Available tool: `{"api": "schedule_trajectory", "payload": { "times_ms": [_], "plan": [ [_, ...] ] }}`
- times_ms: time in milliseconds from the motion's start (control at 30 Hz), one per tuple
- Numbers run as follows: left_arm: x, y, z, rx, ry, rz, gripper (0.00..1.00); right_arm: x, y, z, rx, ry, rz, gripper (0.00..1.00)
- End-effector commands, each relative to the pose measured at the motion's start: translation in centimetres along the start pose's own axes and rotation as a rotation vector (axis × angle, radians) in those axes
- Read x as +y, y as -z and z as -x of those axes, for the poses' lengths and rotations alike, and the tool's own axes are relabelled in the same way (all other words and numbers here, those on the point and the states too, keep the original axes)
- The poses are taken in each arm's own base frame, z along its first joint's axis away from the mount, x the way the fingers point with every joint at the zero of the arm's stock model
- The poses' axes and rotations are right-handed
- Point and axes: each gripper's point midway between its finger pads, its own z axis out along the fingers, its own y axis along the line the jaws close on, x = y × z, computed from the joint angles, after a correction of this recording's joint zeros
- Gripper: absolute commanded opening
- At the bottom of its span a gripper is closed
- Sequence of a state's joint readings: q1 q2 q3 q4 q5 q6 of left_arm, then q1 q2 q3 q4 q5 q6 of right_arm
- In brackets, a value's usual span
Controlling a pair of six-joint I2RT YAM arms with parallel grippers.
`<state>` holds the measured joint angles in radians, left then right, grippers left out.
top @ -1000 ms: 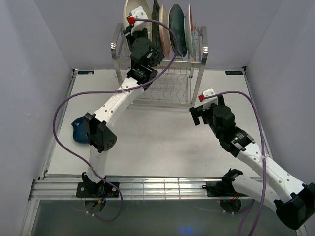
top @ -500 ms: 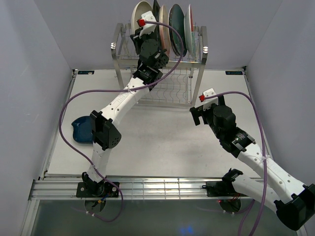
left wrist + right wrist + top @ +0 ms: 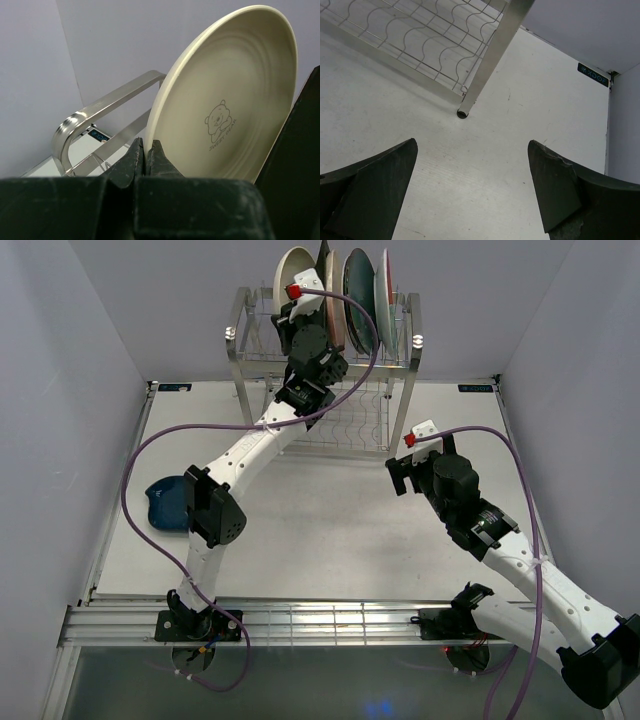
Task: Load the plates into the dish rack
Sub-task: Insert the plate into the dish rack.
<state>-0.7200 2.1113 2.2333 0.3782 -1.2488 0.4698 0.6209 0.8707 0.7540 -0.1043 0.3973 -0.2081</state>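
Left pincer (image 3: 145, 150) pinching rim of cream plate (image 3: 235, 85), plate upright just right of it. Right pincer (image 3: 472, 165) spread above worktop (image 3: 530, 100), dish rack (image 3: 495, 50) leg ahead.

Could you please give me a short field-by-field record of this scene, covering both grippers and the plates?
left gripper: shut on the cream plate at its rim
cream plate: upright at the dish rack upper tier, left of the row
other racked plates: standing on edge, upper tier
right gripper: open, empty, above the table near a rack leg
dark blue plate: on the table, left side, partly behind the left arm
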Motion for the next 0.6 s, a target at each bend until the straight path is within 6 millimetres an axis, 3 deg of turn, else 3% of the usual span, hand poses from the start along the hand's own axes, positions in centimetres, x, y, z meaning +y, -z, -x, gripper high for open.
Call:
{"api": "schedule_trajectory", "payload": {
  "times_ms": [0,267,567],
  "plan": [
    [2.1,1.3,3.9,-0.009,0.055,0.004,0.0,-0.3,0.2,0.9,-0.039,-0.033,-0.009,0.96],
    [2.2,2.0,3.0,0.022,0.021,0.035,0.06,-0.3,0.2,0.9,-0.038,-0.031,-0.007,0.94],
    [2.2,2.8,2.8,0.036,0.01,0.048,0.29,-0.2,0.2,1.0,-0.04,-0.031,-0.005,0.92]
  ]
}}
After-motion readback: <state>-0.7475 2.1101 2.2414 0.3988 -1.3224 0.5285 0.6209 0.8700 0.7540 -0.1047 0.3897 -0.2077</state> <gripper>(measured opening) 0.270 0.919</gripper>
